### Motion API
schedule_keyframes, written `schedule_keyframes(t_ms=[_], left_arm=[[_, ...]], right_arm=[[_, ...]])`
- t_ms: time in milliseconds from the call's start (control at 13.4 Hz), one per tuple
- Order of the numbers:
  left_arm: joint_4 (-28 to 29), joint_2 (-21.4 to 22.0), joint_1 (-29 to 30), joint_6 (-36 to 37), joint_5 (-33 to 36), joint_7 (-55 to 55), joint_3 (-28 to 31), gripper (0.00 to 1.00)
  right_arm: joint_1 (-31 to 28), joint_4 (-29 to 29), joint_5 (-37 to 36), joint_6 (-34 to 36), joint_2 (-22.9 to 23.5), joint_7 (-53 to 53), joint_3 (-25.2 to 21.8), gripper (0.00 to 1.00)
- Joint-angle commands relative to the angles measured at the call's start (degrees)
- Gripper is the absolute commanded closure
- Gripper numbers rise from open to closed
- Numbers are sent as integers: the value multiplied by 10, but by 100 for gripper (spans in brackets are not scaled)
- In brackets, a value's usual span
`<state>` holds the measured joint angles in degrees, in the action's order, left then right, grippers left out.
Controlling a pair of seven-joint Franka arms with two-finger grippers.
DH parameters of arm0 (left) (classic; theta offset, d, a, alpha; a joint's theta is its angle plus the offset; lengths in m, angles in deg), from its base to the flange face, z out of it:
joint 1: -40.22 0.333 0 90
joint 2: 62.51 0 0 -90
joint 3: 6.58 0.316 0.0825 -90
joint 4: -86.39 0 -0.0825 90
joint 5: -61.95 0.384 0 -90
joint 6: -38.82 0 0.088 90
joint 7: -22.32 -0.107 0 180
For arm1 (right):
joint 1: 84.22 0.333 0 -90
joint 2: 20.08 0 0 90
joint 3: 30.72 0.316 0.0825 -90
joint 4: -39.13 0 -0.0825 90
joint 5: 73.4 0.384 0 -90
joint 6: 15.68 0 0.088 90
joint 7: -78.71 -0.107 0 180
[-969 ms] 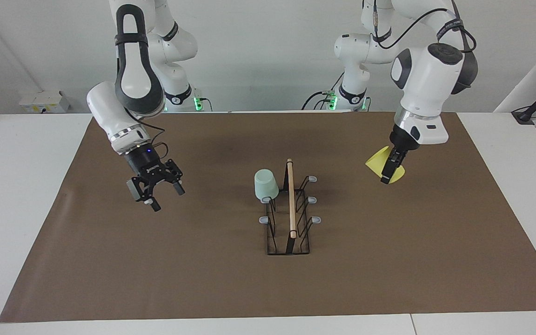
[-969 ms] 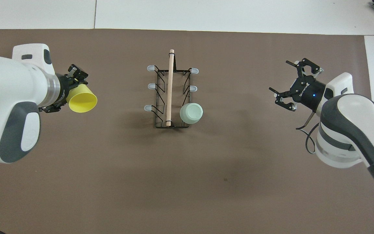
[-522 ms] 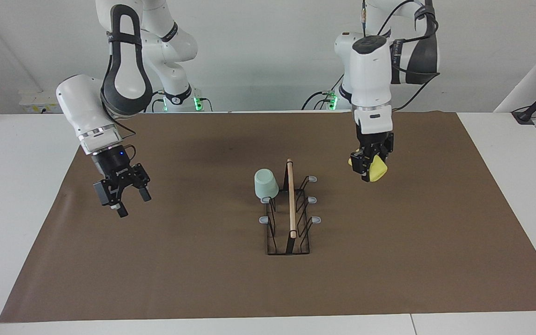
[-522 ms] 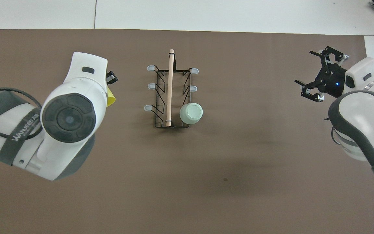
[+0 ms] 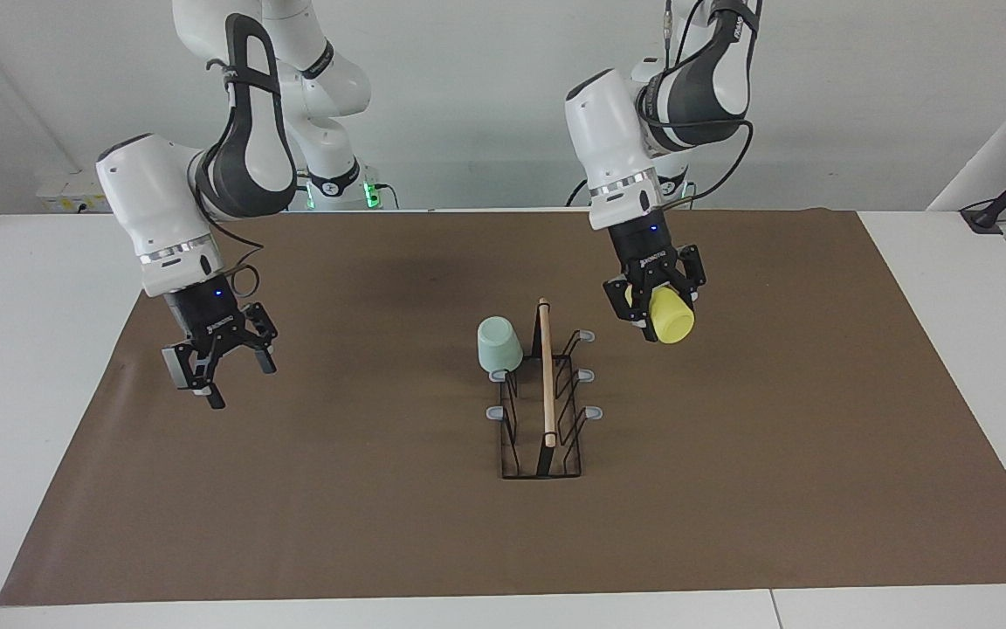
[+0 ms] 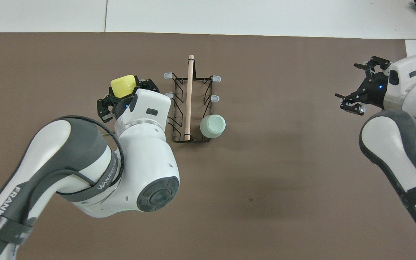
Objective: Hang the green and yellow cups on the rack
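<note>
Left gripper [image 5: 662,307] clamps the yellow cup [image 5: 671,318] beside the rack [image 5: 543,393]; arm lettered "FRANKA". Right gripper [image 5: 217,367] spread, moving.

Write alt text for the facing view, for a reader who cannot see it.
The left gripper holds the yellow cup in the air beside the black wire rack, where the green cup already hangs upside down on a prong. The right gripper moves open over the brown mat.
</note>
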<state>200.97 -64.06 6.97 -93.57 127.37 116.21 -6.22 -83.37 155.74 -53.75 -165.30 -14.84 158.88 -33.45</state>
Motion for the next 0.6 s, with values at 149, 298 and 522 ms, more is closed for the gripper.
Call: schedule_keyframes(t_ms=[149,298,522], left_arm=[[27,0,-30,3,99,171,10,100],[27,-19,-51,35,135,251,10,100],[27,-55,-75,75,168,317,10,100]], right_arm=[[-10,-62,-230,175,-24,-320,4,0],[-7,-95,-276,265,-25,-470,5,0],[-5,-112,-276,365,-46,-626,8,0]])
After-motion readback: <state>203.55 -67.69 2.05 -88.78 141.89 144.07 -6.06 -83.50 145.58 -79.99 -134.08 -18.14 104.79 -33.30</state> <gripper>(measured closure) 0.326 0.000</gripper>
